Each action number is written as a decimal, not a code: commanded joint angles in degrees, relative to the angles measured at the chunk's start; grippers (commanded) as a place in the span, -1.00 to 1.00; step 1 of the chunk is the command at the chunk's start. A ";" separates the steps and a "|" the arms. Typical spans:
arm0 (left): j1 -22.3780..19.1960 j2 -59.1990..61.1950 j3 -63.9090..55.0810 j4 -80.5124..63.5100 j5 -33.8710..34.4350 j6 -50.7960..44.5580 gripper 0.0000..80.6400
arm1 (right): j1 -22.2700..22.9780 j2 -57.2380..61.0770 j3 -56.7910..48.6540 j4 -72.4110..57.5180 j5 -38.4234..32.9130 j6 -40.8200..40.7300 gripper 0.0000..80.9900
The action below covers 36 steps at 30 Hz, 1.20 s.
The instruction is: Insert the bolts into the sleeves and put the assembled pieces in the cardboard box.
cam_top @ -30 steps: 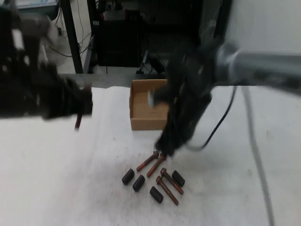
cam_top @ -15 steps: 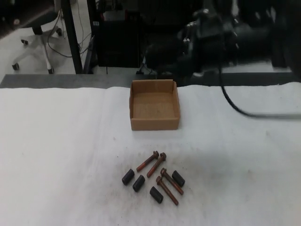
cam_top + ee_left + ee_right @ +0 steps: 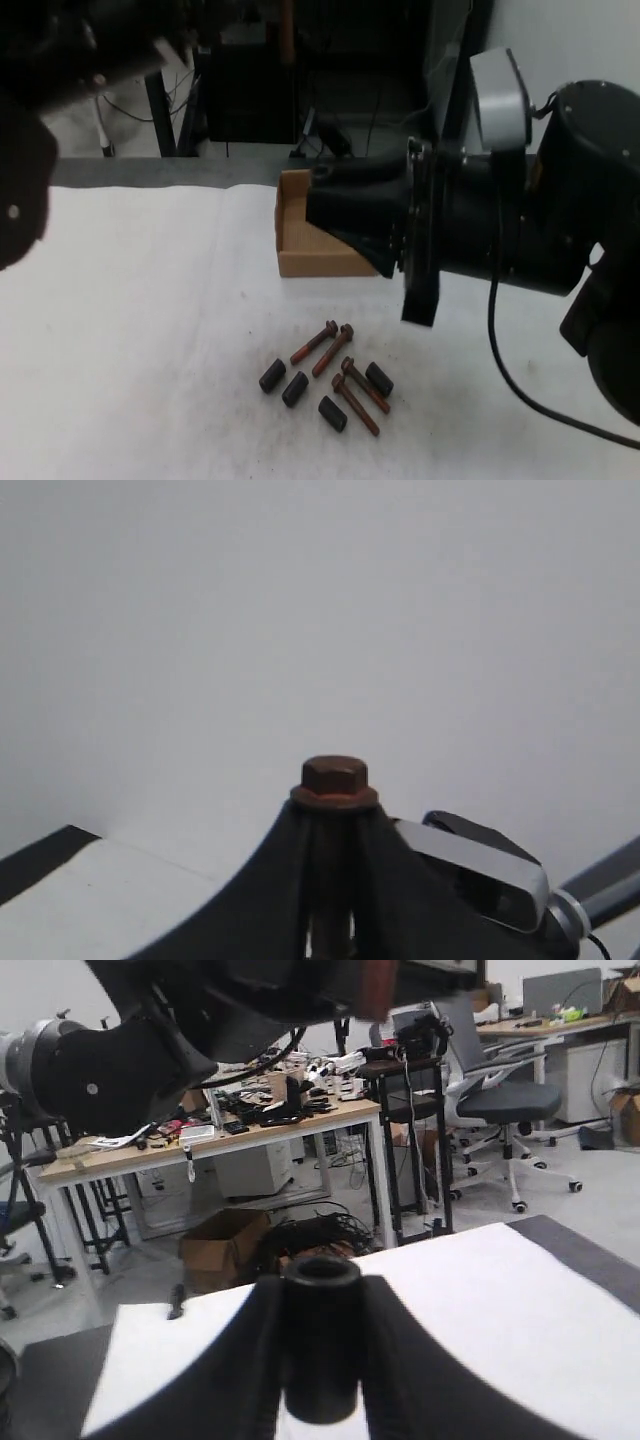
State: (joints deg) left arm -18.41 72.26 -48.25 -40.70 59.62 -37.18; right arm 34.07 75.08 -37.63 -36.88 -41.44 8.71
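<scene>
A rusty hex-headed steel bolt (image 3: 334,778) is pinched between the fingers of the left gripper (image 3: 332,825). A black cylindrical sleeve (image 3: 320,1345) is clamped in the right gripper (image 3: 320,1300), by which part of the open brown cardboard box (image 3: 296,255) is hidden. Four loose bolts (image 3: 314,342) and four loose sleeves (image 3: 294,388) are scattered on the white tabletop (image 3: 150,350) near the box.

Four rusty bolts (image 3: 332,350) and four black sleeves (image 3: 294,388) lie clustered near the open cardboard box (image 3: 300,262). The left gripper (image 3: 332,825) holds another bolt (image 3: 334,778), the right gripper (image 3: 320,1305) another sleeve (image 3: 321,1365).
</scene>
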 commanded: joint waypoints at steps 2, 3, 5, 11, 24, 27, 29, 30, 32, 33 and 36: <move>-0.54 0.22 -0.40 -1.62 5.31 2.32 -1.00 | 0.12 -0.10 -0.11 -1.59 3.69 -3.41 -0.98; -0.52 0.20 -0.30 -1.62 6.13 3.20 -1.00 | 0.12 -0.10 -0.11 -1.60 4.18 -3.41 -0.98; -0.52 0.20 -0.28 -1.62 7.76 4.22 -1.00 | 0.12 -0.10 -0.26 -1.60 5.15 -3.41 -0.98; -0.52 0.20 -0.28 -1.52 10.71 4.22 -1.00 | 0.12 -0.10 -0.26 -1.50 8.19 -3.19 -0.98; -2.95 0.35 -0.28 -1.52 2.22 10.20 -1.00 | 0.78 -0.10 -0.26 -1.50 8.44 0.69 -0.98; -2.93 0.73 -0.16 -1.52 1.27 10.89 -1.00 | 0.78 -0.10 -0.70 -1.50 7.82 1.16 -0.98; -2.93 1.09 0.12 -1.52 1.23 11.15 -1.00 | 0.78 -0.10 -1.06 -1.61 7.83 2.18 -0.98; -2.93 1.24 0.43 -1.52 1.23 11.14 -1.00 | 0.78 -0.10 -1.05 -1.59 7.83 2.15 -0.98; -2.93 1.22 1.12 -1.52 0.76 11.44 -1.00 | 0.66 -0.10 -1.21 -1.60 7.83 2.15 -0.98; -2.93 1.22 1.45 -1.52 0.55 11.44 -1.00 | 0.66 -0.10 -1.21 -1.60 7.83 2.15 -0.98; -2.93 1.22 2.44 -1.52 -0.07 12.65 -1.00 | 0.67 -0.10 -1.21 -1.60 6.57 2.15 -0.98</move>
State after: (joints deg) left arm -21.10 73.55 -46.22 -41.34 60.56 -26.17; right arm 34.78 75.08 -37.96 -37.48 -34.09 10.69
